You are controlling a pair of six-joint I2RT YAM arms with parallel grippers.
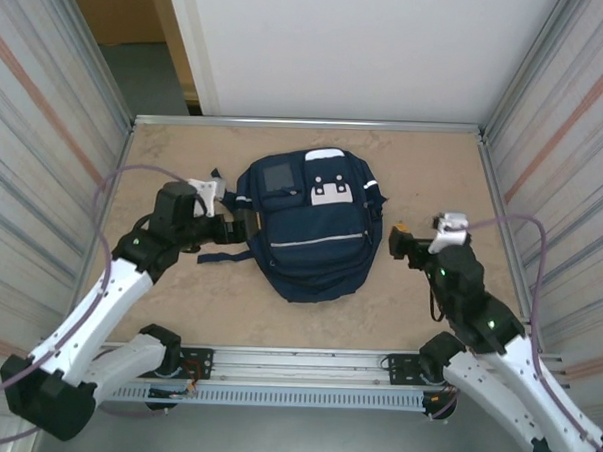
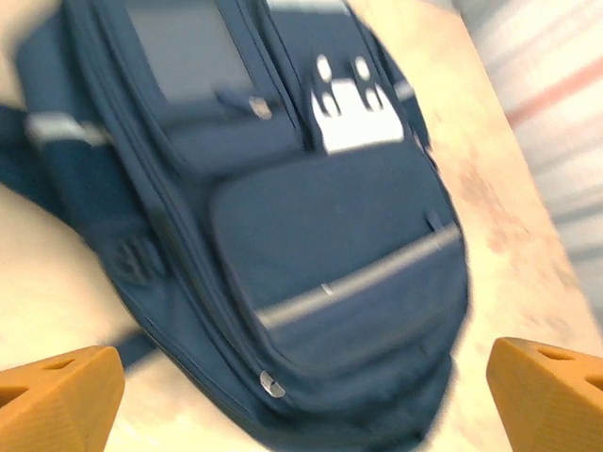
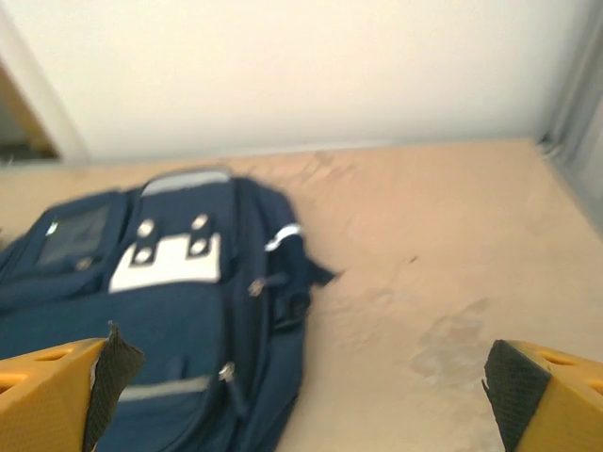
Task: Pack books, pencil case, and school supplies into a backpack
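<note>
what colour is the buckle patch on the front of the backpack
White, against the navy-blue backpack; the buckle patch shows sharpest in the top external view.

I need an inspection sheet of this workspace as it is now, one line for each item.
Surface: beige table, with mottled stains on its right part.
Job's things: navy backpack lies flat, front up, near the centre.
Clutter: nothing seen.
End effectors: left end effector open, close to the backpack's left side; right end effector open, close to its right side; neither holds anything.
Cables: left purple cable and right purple cable each loop above an arm.
Surroundings: ribbed metal walls at both sides, white panel behind, metal rail at the near edge.
</note>
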